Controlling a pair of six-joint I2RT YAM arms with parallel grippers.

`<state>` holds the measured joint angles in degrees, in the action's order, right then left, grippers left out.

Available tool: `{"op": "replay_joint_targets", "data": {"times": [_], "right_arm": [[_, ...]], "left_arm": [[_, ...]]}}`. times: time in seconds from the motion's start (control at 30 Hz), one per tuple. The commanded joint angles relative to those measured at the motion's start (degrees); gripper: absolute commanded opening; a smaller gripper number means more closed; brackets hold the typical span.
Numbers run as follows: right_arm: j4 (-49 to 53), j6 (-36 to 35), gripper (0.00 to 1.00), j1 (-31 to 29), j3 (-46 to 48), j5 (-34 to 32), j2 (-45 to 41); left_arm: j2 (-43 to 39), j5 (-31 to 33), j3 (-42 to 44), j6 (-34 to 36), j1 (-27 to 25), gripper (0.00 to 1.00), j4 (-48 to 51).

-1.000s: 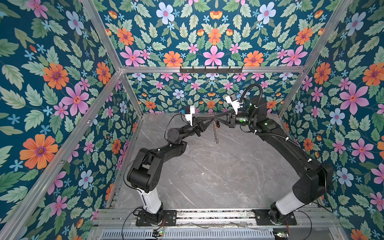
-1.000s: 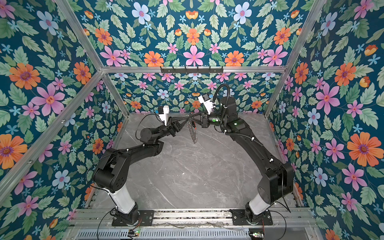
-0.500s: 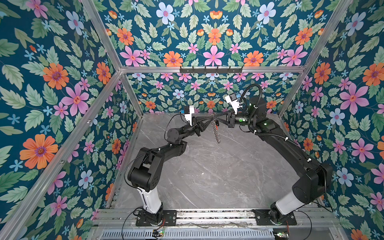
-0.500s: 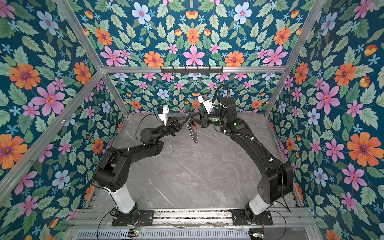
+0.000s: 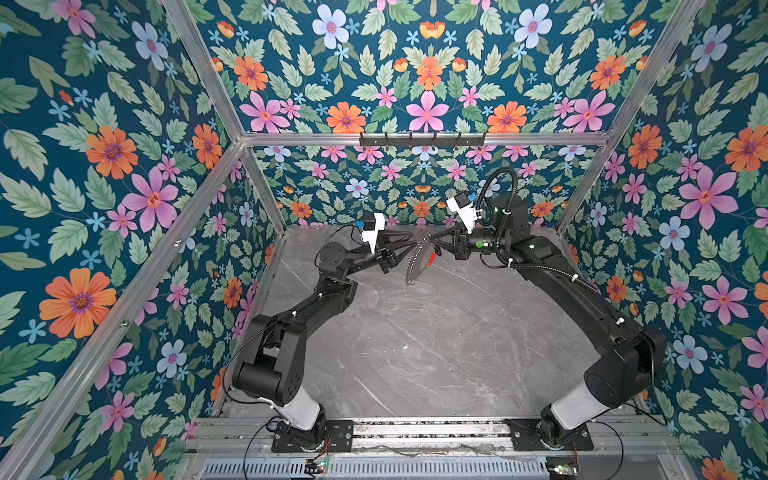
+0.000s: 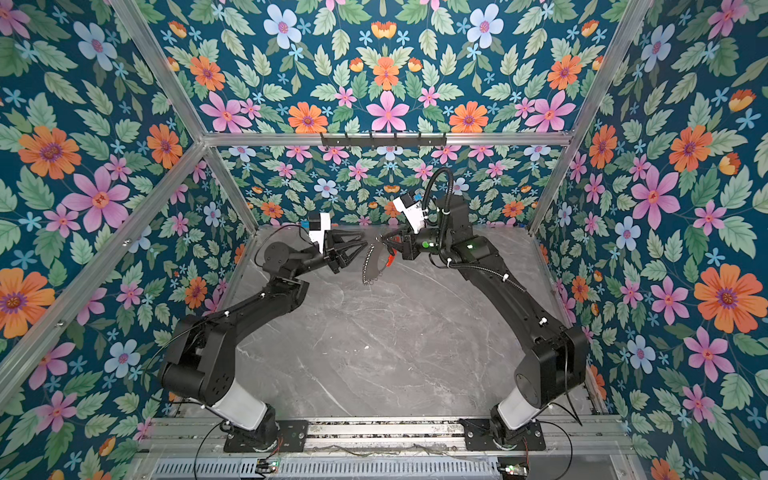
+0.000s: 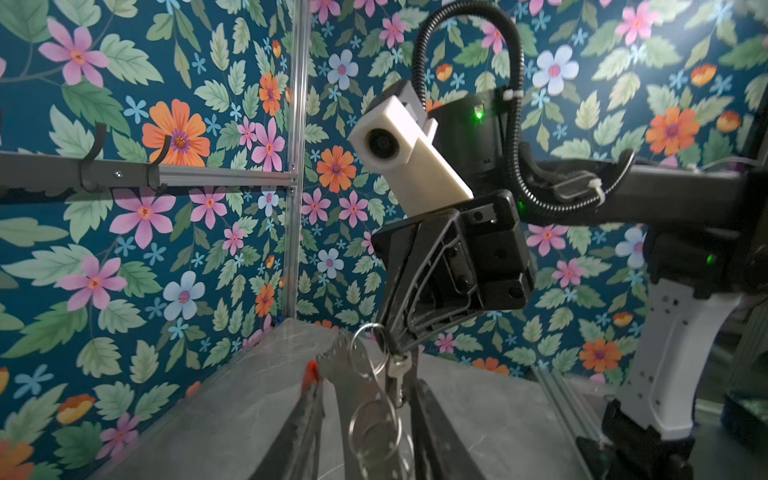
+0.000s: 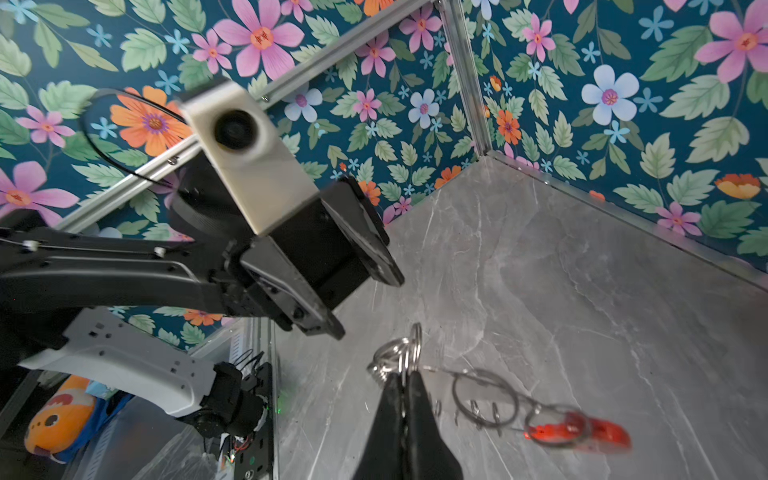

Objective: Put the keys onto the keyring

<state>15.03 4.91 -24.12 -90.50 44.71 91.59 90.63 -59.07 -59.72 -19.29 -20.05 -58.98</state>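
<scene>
My right gripper [image 5: 432, 239] [image 8: 405, 380] is shut on the keyring [image 5: 415, 262] [image 6: 372, 262], pinching a bunch of its small steel loops [image 8: 399, 353]. It holds the keyring in the air near the back wall. The silver hoop hangs down from it, with the red bar [image 8: 582, 432] [image 6: 389, 259] along one arc. My left gripper [image 5: 411, 245] [image 7: 365, 384] is open, its fingers [image 7: 432, 428] on either side of the hanging loops without touching them. The keys [image 7: 398, 370], one small piece that is silver on top and dark below, dangle from the ring just under the right fingertips.
The grey marble table [image 5: 415, 353] lies well below both grippers. A black hook rail [image 5: 422, 140] runs along the back wall above them. Flowered walls and aluminium posts stand close behind and at both sides. An orange soft toy [image 8: 58, 419] lies outside the cell.
My left gripper's jaws have opened beside the keyring. My left arm has drawn back a little to the left, my right arm has stayed almost in place, and the keyring still hangs from the right gripper.
</scene>
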Motion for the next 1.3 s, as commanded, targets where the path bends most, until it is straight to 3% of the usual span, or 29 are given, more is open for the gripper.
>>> {"op": "replay_joint_targets", "data": {"times": [0.0,0.03,0.13,0.3,0.8,1.27], "right_arm": [[5.4,-7.2,0.0,-0.5,-0.9,-1.9,0.4],[6.3,-8.1,0.0,-0.7,-1.0,-2.0,0.5],[8.5,-10.7,0.0,-1.7,-1.3,-2.9,0.8],[11.6,-13.5,0.0,-3.3,-2.0,-4.0,1.2],[13.1,-15.1,0.0,-4.6,-4.0,-4.9,2.9],[14.0,-15.4,0.0,-5.4,-5.3,-4.9,5.1]], "left_arm": [[-2.0,-5.4,-6.7,37.7,-0.1,0.38,42.0],[-1.8,-5.3,-9.8,48.0,-0.2,0.38,52.2],[0.0,-5.1,-16.1,60.7,-0.2,0.39,66.7],[3.2,-6.9,-23.4,69.2,0.3,0.4,78.2],[4.8,-12.1,-26.2,68.0,0.5,0.35,79.4],[6.1,-14.9,-26.5,63.7,0.4,0.16,75.3]]}}
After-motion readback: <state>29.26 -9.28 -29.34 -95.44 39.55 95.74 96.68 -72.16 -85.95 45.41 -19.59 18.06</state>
